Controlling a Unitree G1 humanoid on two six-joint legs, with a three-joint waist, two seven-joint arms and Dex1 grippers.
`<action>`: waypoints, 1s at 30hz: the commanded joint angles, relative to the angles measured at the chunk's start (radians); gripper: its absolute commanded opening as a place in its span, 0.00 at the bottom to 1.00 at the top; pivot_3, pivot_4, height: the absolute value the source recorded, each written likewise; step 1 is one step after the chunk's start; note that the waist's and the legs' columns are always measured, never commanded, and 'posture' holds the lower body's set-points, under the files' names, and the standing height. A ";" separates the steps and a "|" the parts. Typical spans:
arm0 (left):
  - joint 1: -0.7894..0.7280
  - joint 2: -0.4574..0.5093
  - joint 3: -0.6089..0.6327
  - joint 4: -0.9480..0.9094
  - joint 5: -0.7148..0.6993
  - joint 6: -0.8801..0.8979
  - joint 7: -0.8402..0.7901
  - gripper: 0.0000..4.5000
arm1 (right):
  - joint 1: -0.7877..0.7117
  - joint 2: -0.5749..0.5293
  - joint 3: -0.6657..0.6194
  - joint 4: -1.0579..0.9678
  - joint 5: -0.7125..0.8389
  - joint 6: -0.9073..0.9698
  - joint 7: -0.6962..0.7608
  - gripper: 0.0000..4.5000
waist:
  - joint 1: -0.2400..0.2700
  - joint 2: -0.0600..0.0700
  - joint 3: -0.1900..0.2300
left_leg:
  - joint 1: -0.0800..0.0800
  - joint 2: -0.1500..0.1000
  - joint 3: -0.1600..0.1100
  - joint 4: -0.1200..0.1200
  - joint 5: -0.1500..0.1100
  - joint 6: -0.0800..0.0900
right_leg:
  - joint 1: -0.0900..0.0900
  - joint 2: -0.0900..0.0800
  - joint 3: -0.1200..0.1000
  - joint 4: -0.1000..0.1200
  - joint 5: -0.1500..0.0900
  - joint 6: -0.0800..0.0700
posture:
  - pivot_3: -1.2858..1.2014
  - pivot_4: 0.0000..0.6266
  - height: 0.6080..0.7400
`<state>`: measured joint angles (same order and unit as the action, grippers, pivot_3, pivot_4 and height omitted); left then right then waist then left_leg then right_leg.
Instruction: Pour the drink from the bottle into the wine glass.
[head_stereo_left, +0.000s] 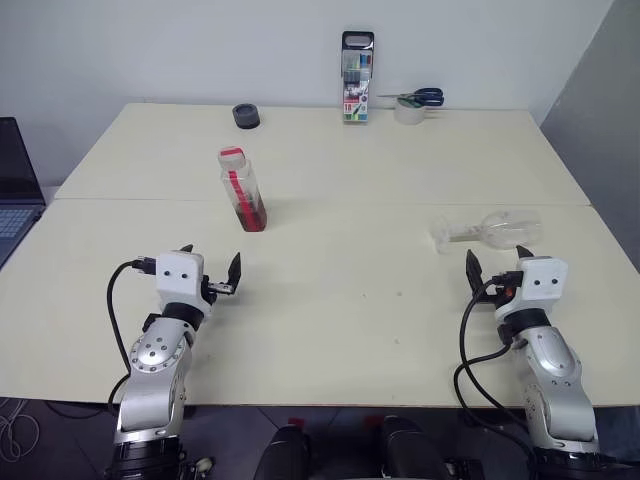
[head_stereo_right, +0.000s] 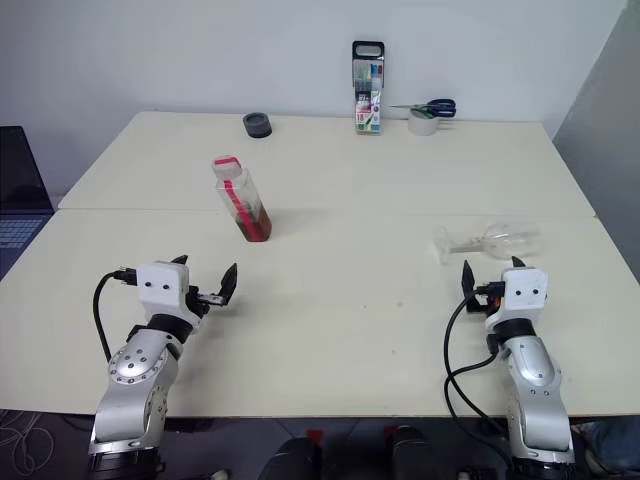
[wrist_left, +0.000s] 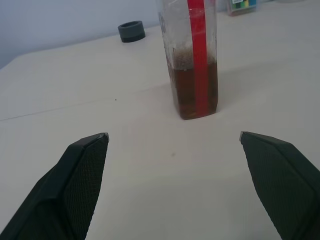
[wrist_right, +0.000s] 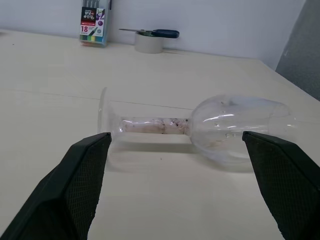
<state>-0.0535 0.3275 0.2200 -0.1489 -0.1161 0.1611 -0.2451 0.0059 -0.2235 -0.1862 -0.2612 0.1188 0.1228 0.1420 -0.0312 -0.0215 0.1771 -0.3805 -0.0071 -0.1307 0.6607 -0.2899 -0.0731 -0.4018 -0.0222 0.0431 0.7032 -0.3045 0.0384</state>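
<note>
The bottle (head_stereo_left: 242, 190) stands upright on the cream table (head_stereo_left: 340, 310), left of centre, with a whitish cap and a red label strip. The drink (wrist_left: 192, 92), amber-red, fills its lowest part. The wine glass (head_stereo_left: 490, 232) lies on its side at the right, its foot toward the table's middle and its bowl toward the right edge. My left gripper (head_stereo_left: 210, 258) is open, a short way in front of the bottle, with nothing in it. My right gripper (head_stereo_left: 496, 258) is open just in front of the lying glass (wrist_right: 220, 125), apart from it.
A tall marker-pen case (head_stereo_left: 357, 77) stands at the back edge, with scissors on a tape roll (head_stereo_left: 412, 105) to its right and a dark round ring (head_stereo_left: 246, 116) to its left. A laptop (head_stereo_left: 15, 190) sits off the table's left side.
</note>
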 joint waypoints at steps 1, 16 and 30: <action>-0.010 0.004 -0.009 -0.019 -0.004 -0.035 -0.012 1.00 | -0.003 -0.009 -0.020 -0.026 -0.002 -0.022 -0.006 1.00 | 0.000 0.000 0.000 | 0.000 0.000 0.000 0.000 0.000 0.000 | 0.000 0.000 0.000 0.000 0.000 0.000 | 0.52 0.24 1.00; -0.007 0.010 -0.029 -0.040 0.011 -0.027 -0.024 1.00 | 0.001 -0.001 -0.014 -0.025 -0.004 -0.022 -0.010 1.00 | 0.000 0.000 0.000 | 0.000 0.000 0.000 0.000 0.000 0.000 | 0.000 0.000 0.000 0.000 0.000 0.000 | 0.52 0.24 1.00; -0.026 0.021 -0.041 -0.061 -0.026 0.083 -0.050 1.00 | -0.006 -0.006 -0.012 -0.027 -0.006 -0.024 -0.003 1.00 | 0.000 0.000 0.000 | 0.000 0.000 0.000 0.000 0.000 0.000 | 0.000 0.000 0.000 0.000 0.000 0.000 | 0.52 0.24 1.00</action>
<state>-0.0652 0.3318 0.1853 -0.1628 -0.1417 0.2415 -0.2896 0.0108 -0.2214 -0.1856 -0.2610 0.1088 0.1210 0.1375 -0.0313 -0.0212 0.1770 -0.3804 -0.0071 -0.1308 0.6607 -0.2899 -0.0730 -0.4015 -0.0222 0.0429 0.7032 -0.3045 0.0385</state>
